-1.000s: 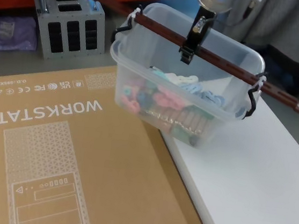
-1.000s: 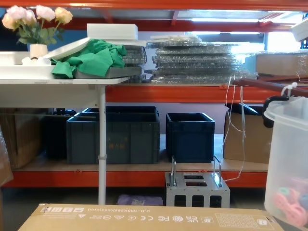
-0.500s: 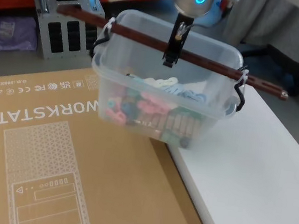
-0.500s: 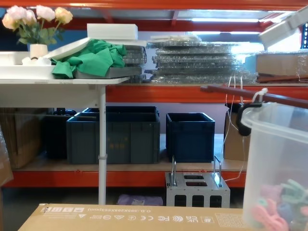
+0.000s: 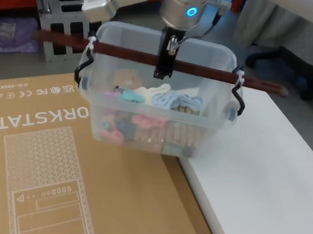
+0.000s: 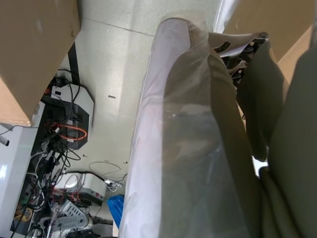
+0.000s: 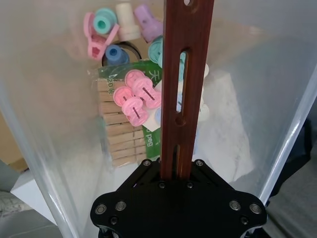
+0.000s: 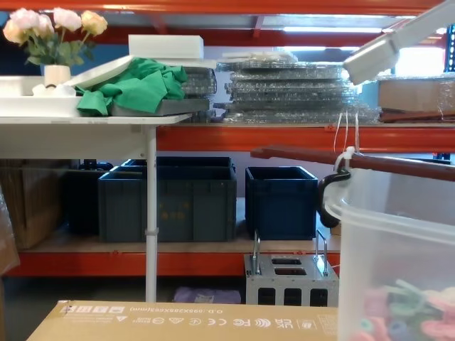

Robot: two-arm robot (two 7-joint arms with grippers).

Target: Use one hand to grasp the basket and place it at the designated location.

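Note:
The basket, a translucent white tub holding coloured clothes pegs, hangs in the air over the seam between the cardboard box and the white table. My right gripper comes down from above and is shut on the middle of its dark reddish-brown slotted handle. In the right wrist view the handle runs straight into the black gripper, with pegs lying below. The chest view has the basket large at the right, a white zip tie on its handle. My left gripper is parked low, facing the floor.
A big cardboard box printed "WORKSTATION" lies at the left, and a white table at the right. A small grey metal box stands behind on the floor. Dark blue crates sit under orange shelving.
The right gripper has carried the basket leftward and nearer to me, from above the white table toward the cardboard box. The handle has swung closer to level across the view.

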